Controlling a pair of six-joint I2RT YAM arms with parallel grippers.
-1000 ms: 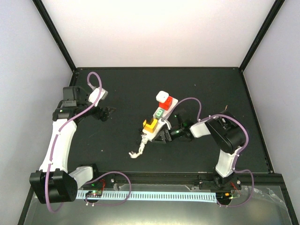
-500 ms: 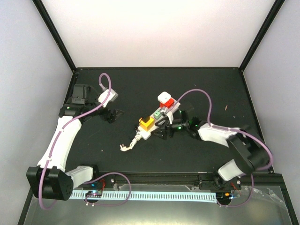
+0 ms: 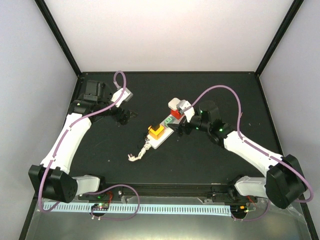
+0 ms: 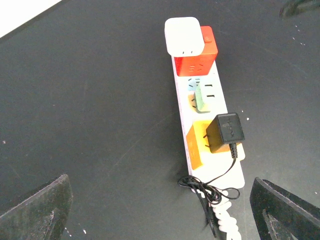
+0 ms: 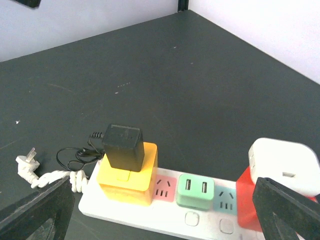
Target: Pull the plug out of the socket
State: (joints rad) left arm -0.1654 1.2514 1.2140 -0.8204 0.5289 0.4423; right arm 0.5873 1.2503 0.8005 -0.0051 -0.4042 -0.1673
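Out on the black table [image 3: 225,90], a bit right of the middle, we've got the white power strip [image 3: 161,140] lying flat on a diagonal. The right gripper [image 5: 161,182] hangs right over it with its jaws spread wide and nothing in them. The left gripper [image 3: 127,115] sits well off to the left, jaws just as wide apart and also empty. Stacked on the strip are an orange block [image 5: 127,185] with a black plug [image 5: 123,147] on top, a red block [image 5: 245,200] with a white plug [image 5: 282,165] on top, and a small green adapter [image 5: 195,191] between them. We can't tell which one is meant to come out. Our guess is the strip is light and will lift or slide with any pull, so one gripper should pin its bare white end. The plugs look like hard, smooth plastic, so we'd pinch two flat sides and pull straight up, never by the thin black cable [image 5: 75,155].
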